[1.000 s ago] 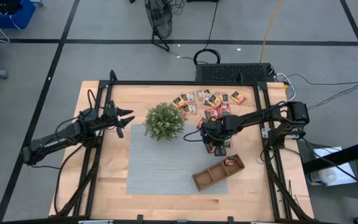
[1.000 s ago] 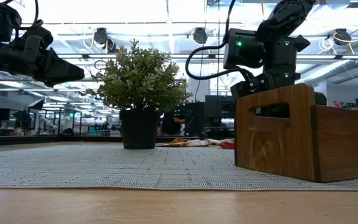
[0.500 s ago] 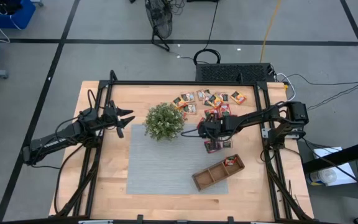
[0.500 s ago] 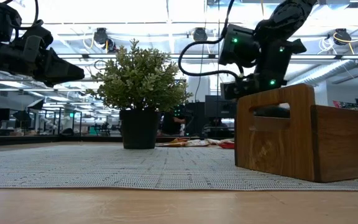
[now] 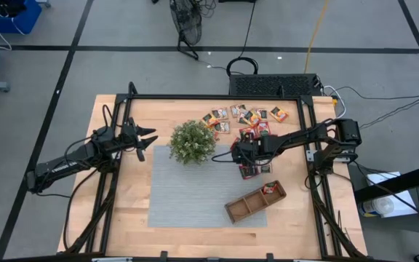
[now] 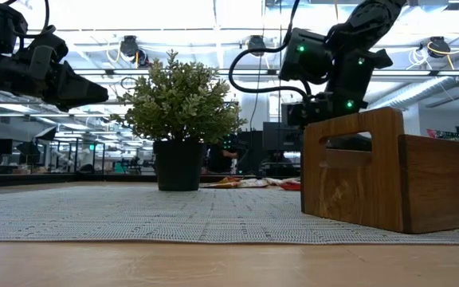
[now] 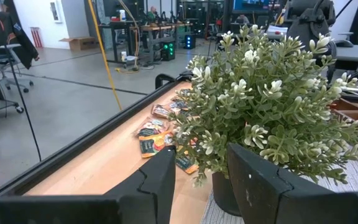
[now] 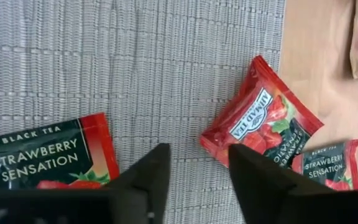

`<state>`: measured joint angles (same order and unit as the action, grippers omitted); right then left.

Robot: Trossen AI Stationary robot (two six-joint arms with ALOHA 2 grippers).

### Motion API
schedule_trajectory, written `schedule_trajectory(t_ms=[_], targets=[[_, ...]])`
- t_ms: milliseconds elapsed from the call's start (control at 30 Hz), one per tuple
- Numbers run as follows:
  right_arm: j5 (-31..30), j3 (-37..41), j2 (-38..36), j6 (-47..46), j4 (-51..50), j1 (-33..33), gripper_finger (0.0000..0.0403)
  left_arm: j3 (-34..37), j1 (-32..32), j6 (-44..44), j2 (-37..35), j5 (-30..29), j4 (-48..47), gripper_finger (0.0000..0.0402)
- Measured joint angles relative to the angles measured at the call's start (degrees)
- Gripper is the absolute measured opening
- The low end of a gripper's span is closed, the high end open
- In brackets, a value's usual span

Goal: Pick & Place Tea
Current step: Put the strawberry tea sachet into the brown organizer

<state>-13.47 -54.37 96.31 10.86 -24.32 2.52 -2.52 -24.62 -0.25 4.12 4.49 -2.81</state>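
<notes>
Right tool: fingers parted, empty, above tea sachets at the grey mat's far-right edge. Left tool: released, beside plant.

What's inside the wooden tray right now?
In the high view, the wooden tray holds one red tea sachet in its end compartment nearest the right arm; the other two compartments look empty. In the low view its wall hides the inside.

table: light wooden top inside a black frame
mat: grey woven mat lying mid-table
plant: potted plant on the mat's far corner
tray: brown wooden tray on the mat's right edge
tea: sachets scattered along the far edge
</notes>
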Motion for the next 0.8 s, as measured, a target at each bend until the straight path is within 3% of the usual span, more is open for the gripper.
schedule_trajectory(t_ms=[233,667,800], targets=[[0.0,-0.1,0.0,0.2,2.1,0.6,0.0218,0.0,0.0,0.0,0.0,0.0,0.0,0.0147],[0.3,-0.1,0.1,1.8,3.5,3.4,0.0195,0.0,0.0,0.0,0.0,0.0,0.0,0.0147],[3.1,-0.1,0.2,1.1,4.6,3.5,0.0197,0.0,0.0,0.0,0.0,0.0,0.0,0.0147]])
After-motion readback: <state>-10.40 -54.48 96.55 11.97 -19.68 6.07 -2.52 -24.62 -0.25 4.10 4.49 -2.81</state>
